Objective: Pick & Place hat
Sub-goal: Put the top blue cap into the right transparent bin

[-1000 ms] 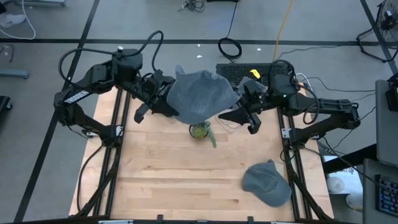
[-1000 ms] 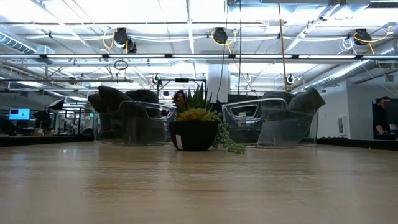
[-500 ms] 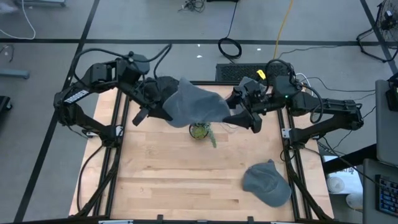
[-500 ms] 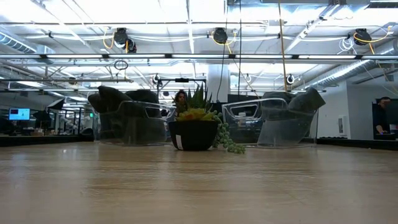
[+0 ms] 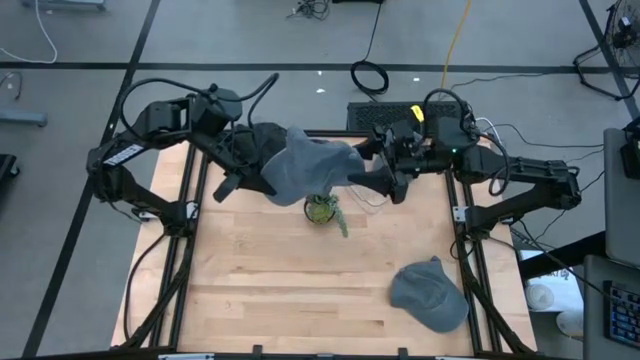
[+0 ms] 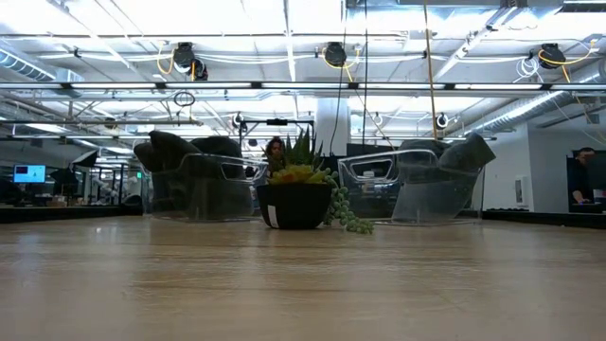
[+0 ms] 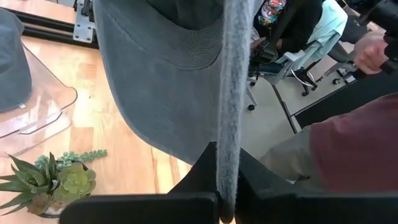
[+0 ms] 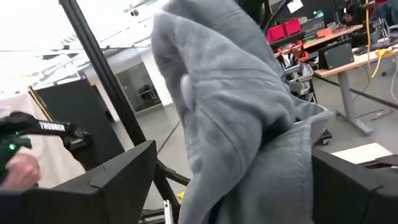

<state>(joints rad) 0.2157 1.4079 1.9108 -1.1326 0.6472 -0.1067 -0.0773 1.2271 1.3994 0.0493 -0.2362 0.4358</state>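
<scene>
A grey hat hangs in the air above the table's far middle, over a small potted plant. My left gripper is shut on it from the hat's left side. My right gripper is at the hat's right side. Its fingers are open and stand wide apart, with the hat's bunched cloth hanging between them. A second grey hat lies flat on the table at the near right. My left gripper pinches the hat's brim edge between its two fingers, which lie on the brim's two faces. The hat stands out ahead of the fingers, lifted clear of the table, its crown sagging to one side. Whether my right gripper touches the cloth between its fingers, I cannot tell.
A clear plastic stand bearing another grey hat sits on the table near the plant. A person in a maroon sleeve stands beyond the table's edge. Bare wood lies across the table's near left and middle.
The hat was spread wide between both grippers. It has drawn in narrower and shifted toward the table's left, and now bunches on its right side. My left gripper has come down a little. My right gripper has moved toward the far edge and slightly left.
</scene>
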